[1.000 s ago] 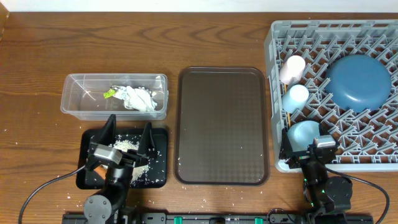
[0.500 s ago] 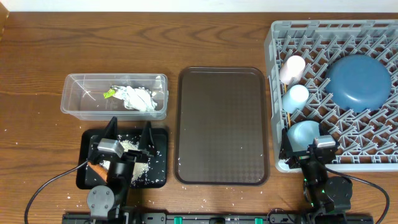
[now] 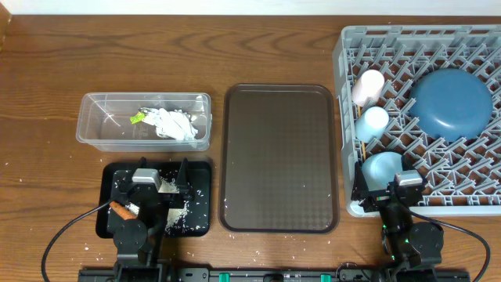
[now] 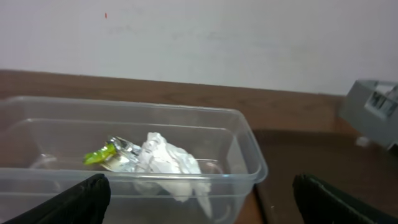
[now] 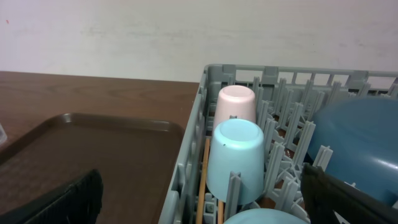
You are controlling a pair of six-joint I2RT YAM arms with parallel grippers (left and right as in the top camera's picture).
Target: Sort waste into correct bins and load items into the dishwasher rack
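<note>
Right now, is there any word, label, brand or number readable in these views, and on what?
None can be read. The yellow-green wrapper in the clear tub may carry print, but it is too blurred to tell. The dishwasher rack shows no lettering.

Nothing legible here: no text, label, brand, number or sign reads in any view. The yellow-green wrapper [image 4: 102,155], lower left of the left wrist view inside the clear tub [image 4: 245,146], is crumpled and too small for any print on it to be made out.
</note>
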